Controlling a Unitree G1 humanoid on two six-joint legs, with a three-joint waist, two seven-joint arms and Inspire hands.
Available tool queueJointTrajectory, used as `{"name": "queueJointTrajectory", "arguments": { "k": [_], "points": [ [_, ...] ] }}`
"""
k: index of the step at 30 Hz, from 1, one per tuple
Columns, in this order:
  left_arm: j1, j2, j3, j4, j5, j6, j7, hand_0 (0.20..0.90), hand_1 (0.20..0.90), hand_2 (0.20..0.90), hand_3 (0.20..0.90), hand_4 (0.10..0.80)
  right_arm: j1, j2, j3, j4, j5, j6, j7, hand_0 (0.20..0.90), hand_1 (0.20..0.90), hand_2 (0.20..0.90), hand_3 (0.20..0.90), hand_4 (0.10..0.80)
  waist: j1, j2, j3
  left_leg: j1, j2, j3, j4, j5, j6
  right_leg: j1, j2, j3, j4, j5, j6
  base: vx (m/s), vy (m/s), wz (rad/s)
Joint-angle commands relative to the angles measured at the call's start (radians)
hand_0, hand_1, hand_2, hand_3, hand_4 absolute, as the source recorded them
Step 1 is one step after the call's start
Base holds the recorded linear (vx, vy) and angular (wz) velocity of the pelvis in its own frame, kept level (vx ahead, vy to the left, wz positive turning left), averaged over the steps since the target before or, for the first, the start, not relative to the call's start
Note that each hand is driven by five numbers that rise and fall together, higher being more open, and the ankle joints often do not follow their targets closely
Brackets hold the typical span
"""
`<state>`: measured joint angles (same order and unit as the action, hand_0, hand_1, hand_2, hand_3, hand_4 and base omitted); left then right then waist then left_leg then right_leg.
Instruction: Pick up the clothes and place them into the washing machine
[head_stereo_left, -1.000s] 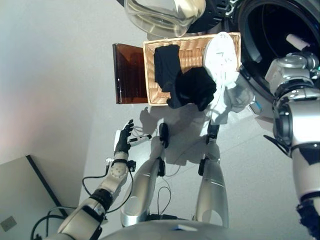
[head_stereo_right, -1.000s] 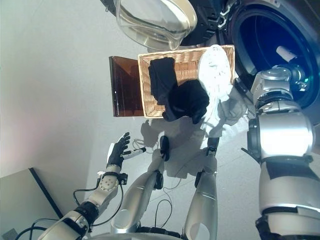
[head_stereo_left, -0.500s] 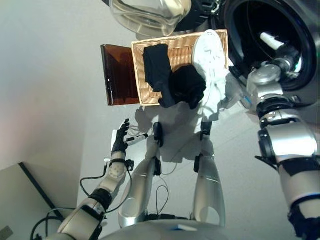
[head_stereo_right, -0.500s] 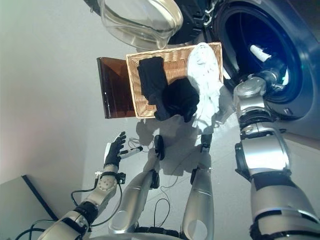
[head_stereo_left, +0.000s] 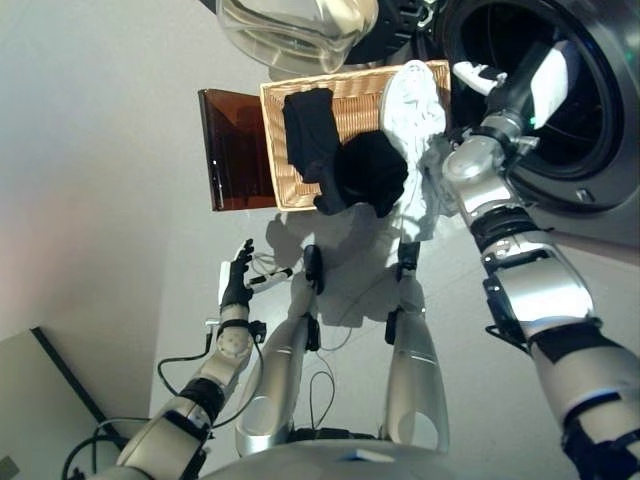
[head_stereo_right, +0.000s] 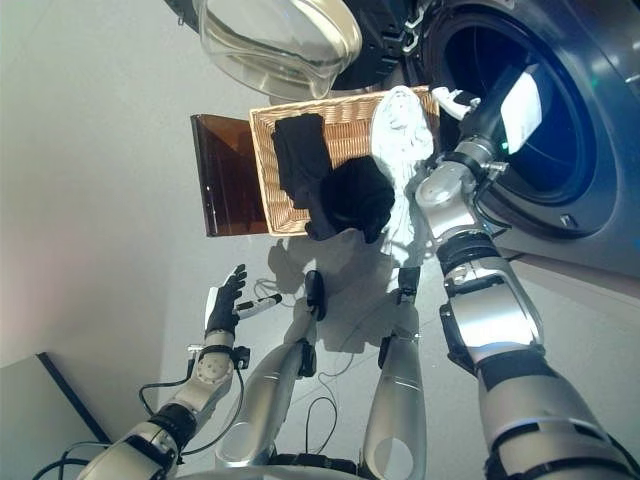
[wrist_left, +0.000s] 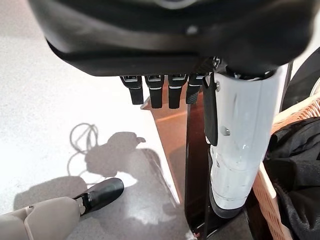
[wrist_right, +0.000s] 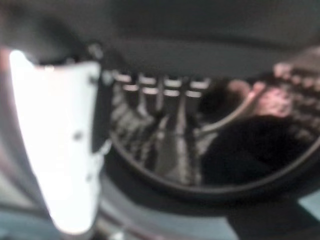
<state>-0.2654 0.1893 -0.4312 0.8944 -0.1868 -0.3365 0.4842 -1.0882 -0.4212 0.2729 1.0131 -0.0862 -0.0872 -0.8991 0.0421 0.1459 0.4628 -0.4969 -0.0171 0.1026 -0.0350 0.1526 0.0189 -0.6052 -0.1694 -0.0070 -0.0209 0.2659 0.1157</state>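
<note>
While my right hand (head_stereo_left: 515, 85) hangs open-fingered at the washing machine (head_stereo_left: 590, 120) mouth, black and white clothes (head_stereo_left: 372, 172) lie in the wicker basket (head_stereo_left: 285, 150) beside it; left hand (head_stereo_left: 238, 283) open.

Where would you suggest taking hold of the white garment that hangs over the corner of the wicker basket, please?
Probably at the bunched upper part of the white garment, where it lies on the rim of the wicker basket, coming from above on the washing machine side. That fold stands proud and bare, while the black clothes crowd its other edge. The right hand is nearest, with straight fingers.
</note>
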Motion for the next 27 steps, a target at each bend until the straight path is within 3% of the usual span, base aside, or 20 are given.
{"name": "queueJointTrajectory", "arguments": {
  "k": [1, 18, 27],
  "points": [
    [0.014, 0.01, 0.044, 0.029, 0.028, -0.056, 0.048, 0.9, 0.9, 0.9, 0.9, 0.8, -0.04, -0.035, 0.036, -0.068, -0.095, -0.042, -0.057, 0.9, 0.9, 0.9, 0.9, 0.8, 0.03, -0.002, -0.031, -0.065, 0.026, -0.019, 0.055, -0.03, -0.086, -0.013, 0.012, -0.002, 0.153, -0.156, -0.004, 0.0, 0.0, 0.0],
    [0.017, 0.008, 0.053, 0.043, 0.04, -0.05, 0.065, 0.9, 0.9, 0.9, 0.9, 0.8, 0.049, 0.101, 0.084, -0.075, -0.096, -0.063, 0.016, 0.9, 0.9, 0.9, 0.9, 0.8, 0.024, -0.014, -0.025, -0.07, 0.028, -0.019, 0.06, -0.029, -0.086, -0.015, 0.016, -0.007, 0.153, -0.157, -0.008, 0.0, 0.0, 0.0],
    [0.033, 0.025, 0.051, 0.008, 0.029, -0.051, 0.06, 0.9, 0.9, 0.9, 0.9, 0.8, 0.055, 0.159, 0.106, -0.029, 0.008, -0.106, 0.083, 0.9, 0.9, 0.9, 0.9, 0.8, 0.031, -0.011, -0.013, -0.075, 0.031, -0.021, 0.058, -0.023, -0.087, -0.019, 0.015, -0.011, 0.153, -0.155, -0.009, -0.001, -0.003, 0.01]
  ]
}}
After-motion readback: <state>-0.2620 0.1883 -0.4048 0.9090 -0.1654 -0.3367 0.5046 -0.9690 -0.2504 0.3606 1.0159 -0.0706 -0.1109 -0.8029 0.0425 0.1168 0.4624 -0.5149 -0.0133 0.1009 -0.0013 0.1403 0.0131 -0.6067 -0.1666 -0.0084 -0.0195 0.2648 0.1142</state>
